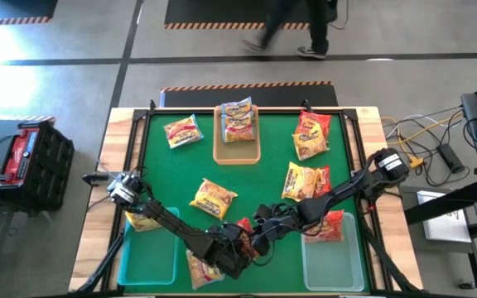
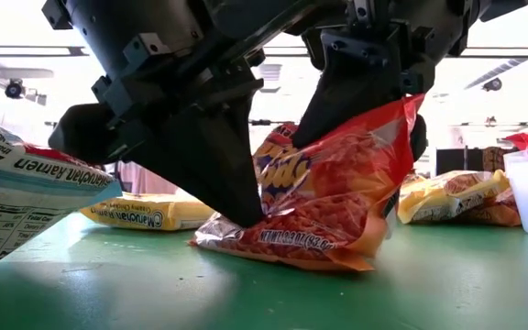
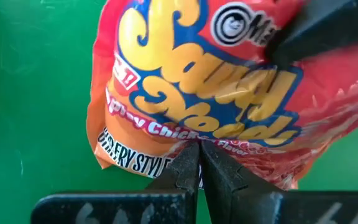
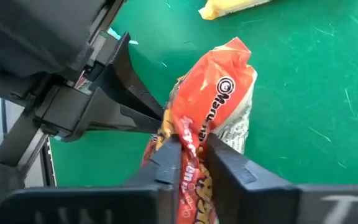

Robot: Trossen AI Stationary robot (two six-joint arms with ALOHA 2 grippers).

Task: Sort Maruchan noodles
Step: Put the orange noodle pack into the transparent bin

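Mid-handover of one red noodle packet (image 2: 337,197) near the middle of the table's (image 1: 263,178) front edge, between the teal tray (image 1: 147,261) and the clear tray (image 1: 334,261). Left gripper (image 3: 199,163) pinched together on the packet's lower edge; right gripper (image 4: 190,163) clamped on its upper end, lifting it half off the green mat. Probably next: letting go with one gripper, then carrying the packet to its tray. Other packets scattered farther back.
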